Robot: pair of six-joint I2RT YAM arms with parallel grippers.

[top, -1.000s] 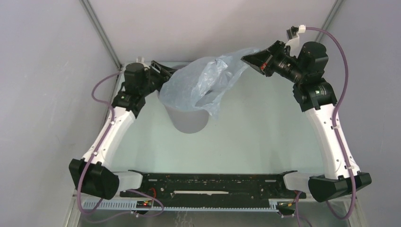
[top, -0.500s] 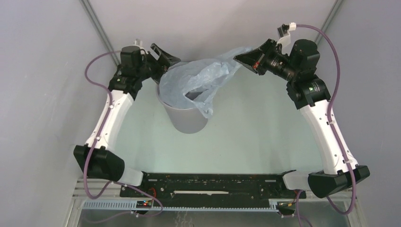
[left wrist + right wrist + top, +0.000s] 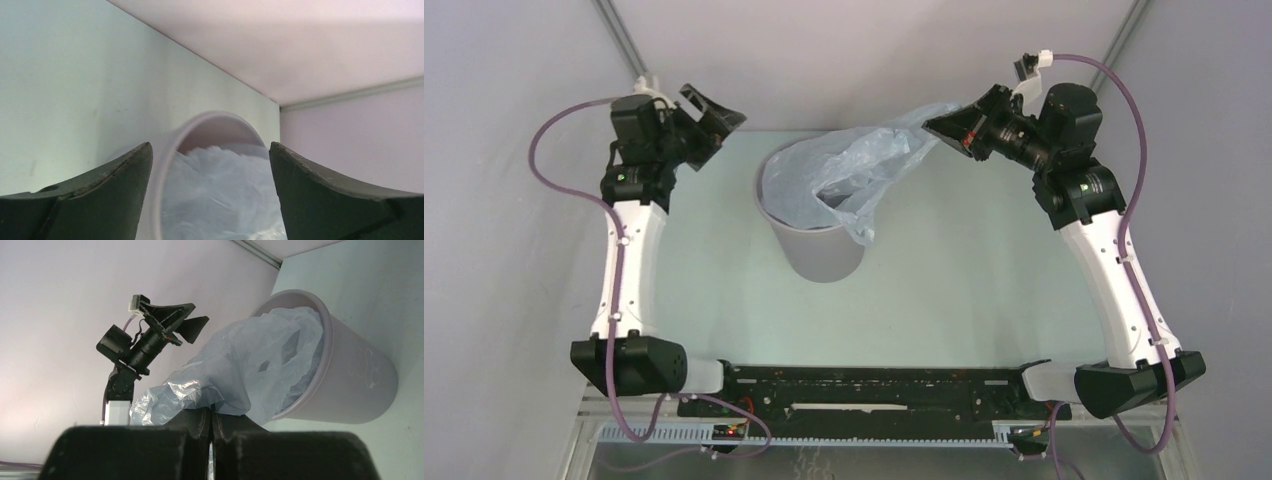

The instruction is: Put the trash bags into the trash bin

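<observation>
The grey round trash bin point(image 3: 824, 255) stands on the table at the far middle. The pale blue-grey trash bag point(image 3: 854, 170) lies partly inside it, draped over the rim and stretched up to the right. My right gripper point(image 3: 932, 125) is shut on the bag's upper right edge, above and right of the bin; the right wrist view shows the bag point(image 3: 240, 370) pinched between the closed fingers point(image 3: 227, 422) and the bin point(image 3: 345, 385) beyond. My left gripper point(image 3: 716, 112) is open and empty, up and left of the bin. In the left wrist view the bin rim point(image 3: 172, 145) and bag point(image 3: 225, 195) show between the spread fingers.
Grey enclosure walls rise on the left, back and right. Metal frame posts point(image 3: 629, 50) run up at the back corners. A black rail point(image 3: 874, 385) with the arm bases lies along the near edge. Purple cables loop from both arms.
My left gripper has let go of the bag and moved back to the left, away from the bin. The bag's left side has sunk into the bin. The right gripper has hardly moved.
</observation>
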